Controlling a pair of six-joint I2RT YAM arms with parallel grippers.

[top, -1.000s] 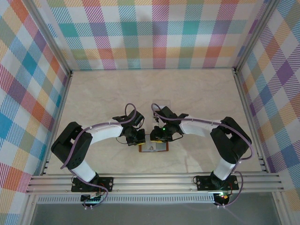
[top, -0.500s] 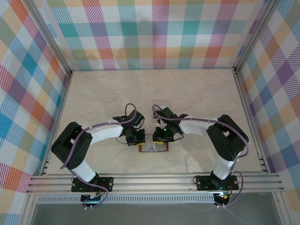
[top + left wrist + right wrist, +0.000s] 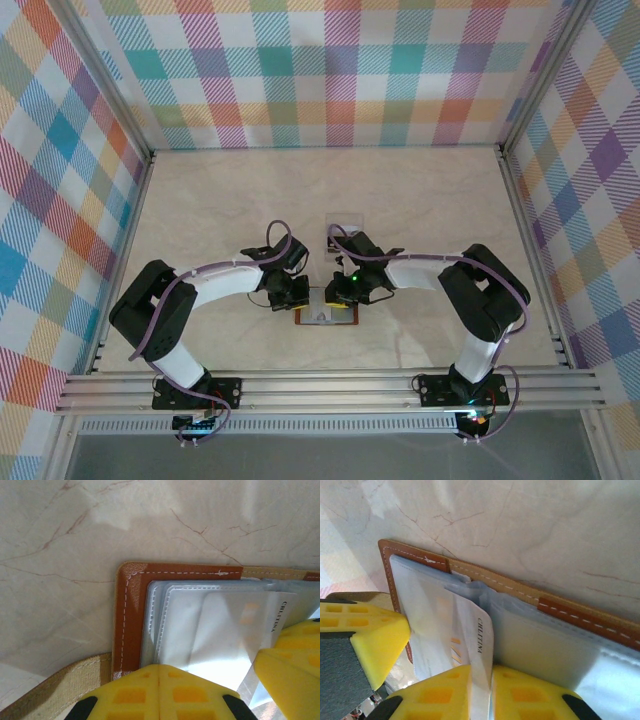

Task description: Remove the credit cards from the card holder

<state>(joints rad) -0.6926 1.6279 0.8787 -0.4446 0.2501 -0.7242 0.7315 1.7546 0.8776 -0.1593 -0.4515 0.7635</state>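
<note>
Looking from above, card holder [image 3: 326, 317] lay open on the marble surface [image 3: 420, 210] at lower centre of frame, between both wrists. Left jaws were pressed together, yellow pads [image 3: 135, 692] at the bottom of the left wrist view, over the holder's brown stitched edge; couldn't tell whether they pinched any of it. Right jaws were closing on a white credit card [image 3: 476, 647] printed CHLITINA, bottom centre of the right wrist view, card slanted across the clear sleeves [image 3: 545, 640]. Clear plastic square [image 3: 343, 222] lay further up the frame, apart.
</note>
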